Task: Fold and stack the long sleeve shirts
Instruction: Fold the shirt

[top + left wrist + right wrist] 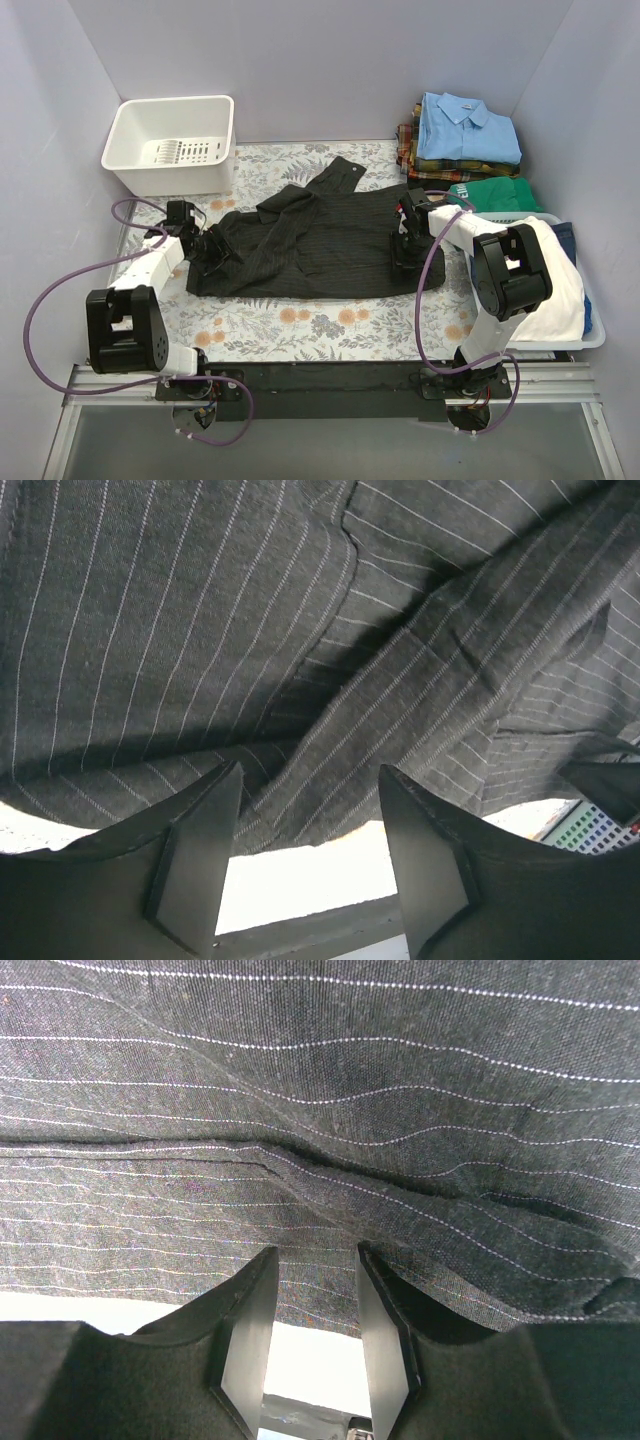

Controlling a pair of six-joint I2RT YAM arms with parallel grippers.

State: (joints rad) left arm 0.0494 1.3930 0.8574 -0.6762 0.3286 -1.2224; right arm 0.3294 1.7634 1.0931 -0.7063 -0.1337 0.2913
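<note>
From the top external camera, the black pinstriped shirt (pixel 310 245) lay crumpled across the middle of the floral table (pixel 300 322), with a cuffed sleeve thrown up toward 12 o'clock. The left gripper (pixel 207 250) sat at the shirt's 9 o'clock edge and the right gripper (pixel 404 250) at its 3 o'clock edge, both low against the cloth. A white perforated basket (pixel 170 140) stood at 10 o'clock. At 1 o'clock was a stack of folded shirts: a light blue shirt (pixel 468 128) on top, a plaid shirt (pixel 409 146) under it, and a green garment (pixel 492 191) at the near side. A white bin (pixel 590 335) at 3 o'clock held a white cloth (pixel 545 285) and something blue (pixel 566 240).

From the left wrist camera, the left gripper (pixel 305 820) had its fingers (pixel 200 855) spread wide. The shirt's rumpled cloth filled the view from 9 to 3 o'clock, and its lower hem dipped into the gap between the tips without being pinched. Bright table showed below the hem at 6 o'clock.

From the right wrist camera, the right gripper (pixel 315 1305) had its fingers (pixel 245 1345) closer together but visibly apart. The shirt's hem hung down between the tips, with a folded seam running from 9 to 3 o'clock above them. Light showed through the gap under the cloth, and nothing was clamped.
</note>
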